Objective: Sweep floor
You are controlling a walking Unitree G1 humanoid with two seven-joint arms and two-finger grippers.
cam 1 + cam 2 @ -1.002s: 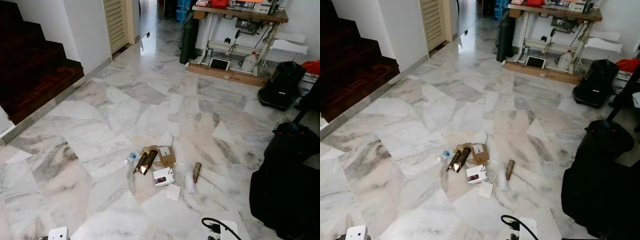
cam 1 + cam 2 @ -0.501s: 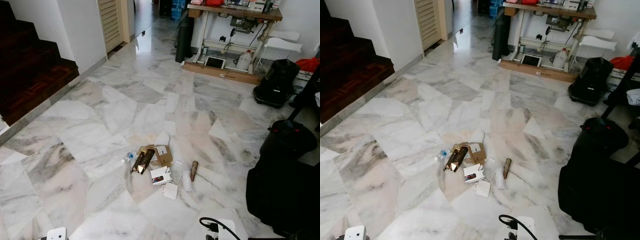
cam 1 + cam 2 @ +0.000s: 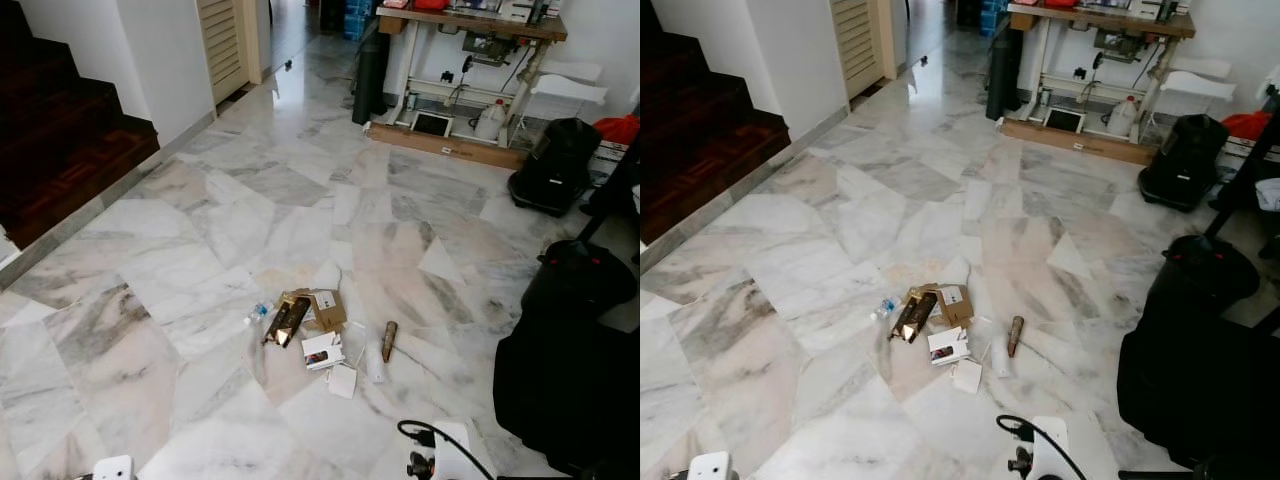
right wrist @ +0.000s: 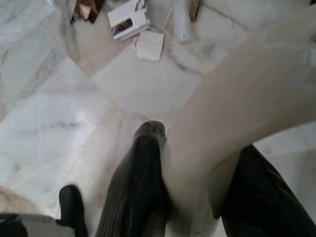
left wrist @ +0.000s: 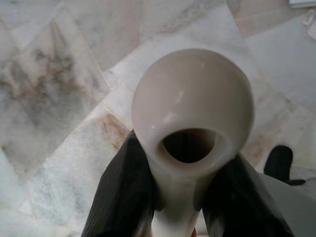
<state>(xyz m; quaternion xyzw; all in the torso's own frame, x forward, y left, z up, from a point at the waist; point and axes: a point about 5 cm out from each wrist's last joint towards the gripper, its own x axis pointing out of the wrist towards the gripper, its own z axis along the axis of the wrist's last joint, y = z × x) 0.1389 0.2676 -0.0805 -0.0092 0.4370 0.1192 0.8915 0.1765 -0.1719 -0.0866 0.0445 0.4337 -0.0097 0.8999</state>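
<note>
A small heap of litter lies on the marble floor [image 3: 200,230] ahead: a cardboard box [image 3: 327,309], a brown wrapper [image 3: 287,322], a small plastic bottle [image 3: 259,313], a white carton [image 3: 324,352], a white card [image 3: 343,381], a clear tube [image 3: 375,366] and a brown cylinder [image 3: 389,341]. My left gripper [image 5: 182,158] is shut on a cream handle [image 5: 192,94] with a hole in its end. My right gripper [image 4: 200,143] is shut on a broad cream handle [image 4: 247,84], held short of the white carton [image 4: 127,19] and card [image 4: 149,45]. My wrists [image 3: 440,455] show at the bottom edge.
Dark wooden stairs [image 3: 60,150] rise at the left beside a white wall. Black bags [image 3: 570,370] crowd the right side, with a black backpack [image 3: 555,165] farther back. A sewing table [image 3: 470,25] stands at the far end, and a louvred door [image 3: 225,40] at the back left.
The whole picture has shifted a little as the camera moved. The litter lies where it was. My right wrist shows slightly more at the bottom edge.
</note>
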